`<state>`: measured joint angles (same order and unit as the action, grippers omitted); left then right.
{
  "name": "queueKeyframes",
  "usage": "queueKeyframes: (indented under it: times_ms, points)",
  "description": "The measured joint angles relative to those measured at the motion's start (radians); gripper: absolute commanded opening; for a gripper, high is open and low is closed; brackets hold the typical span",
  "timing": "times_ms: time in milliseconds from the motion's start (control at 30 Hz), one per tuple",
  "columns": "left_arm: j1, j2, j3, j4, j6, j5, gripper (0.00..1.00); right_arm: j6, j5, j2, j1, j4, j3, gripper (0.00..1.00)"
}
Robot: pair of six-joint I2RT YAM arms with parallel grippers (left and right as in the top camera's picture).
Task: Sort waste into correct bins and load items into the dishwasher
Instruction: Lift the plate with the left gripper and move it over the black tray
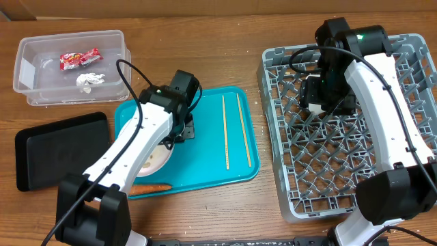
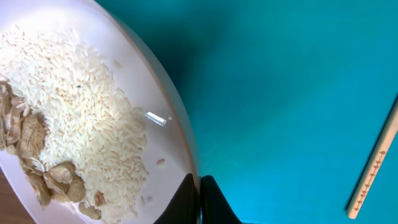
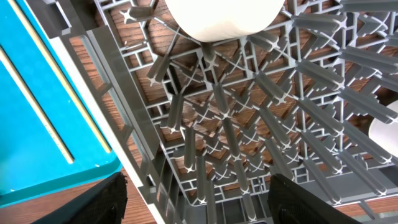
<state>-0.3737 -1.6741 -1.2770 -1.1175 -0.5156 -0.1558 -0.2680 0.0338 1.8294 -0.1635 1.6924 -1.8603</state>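
My left gripper [image 2: 200, 200] is shut on the rim of the pale plate [image 2: 140, 99], which is held above the teal tray [image 1: 205, 164]. White rice [image 2: 81, 112] and nut scraps [image 2: 37, 162] are heaped on the plate. Two chopsticks [image 1: 224, 133] lie side by side on the tray to the right. An orange carrot [image 1: 151, 186] rests at the tray's front edge. Over the grey dish rack [image 1: 410, 102] hovers my right gripper [image 3: 196, 199], open and holding nothing. A white bowl [image 3: 217, 15] stands in the rack ahead of it. The clear tub [image 1: 41, 96] holds a red wrapper [image 1: 79, 59] and a tissue [image 1: 89, 80].
The flat black tray [image 1: 58, 147] lies left of the teal tray, below the tub. A second white rounded thing [image 3: 384, 127] shows among the rack's pegs at the right. Bare wooden table separates the teal tray from the rack.
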Motion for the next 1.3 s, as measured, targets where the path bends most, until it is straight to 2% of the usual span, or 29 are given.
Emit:
queueKeyframes:
  times_ms: [333,467,933,1300]
  points:
    - [0.004,0.0,-0.052,-0.08,0.003,-0.023,0.04,0.001,0.0,0.0,0.0,0.001,0.0,0.75]
    - [0.047,-0.003,-0.1,-0.136,0.004,-0.024,0.04,0.003,0.0,0.0,0.0,0.003,0.0,0.75]
    - [0.386,-0.003,-0.196,-0.122,0.173,0.032,0.04,0.004,0.0,0.0,0.0,0.003,0.0,0.75]
    - [0.729,-0.004,-0.196,-0.047,0.336,0.359,0.04,0.003,0.006,0.0,0.0,0.002,0.0,0.75]
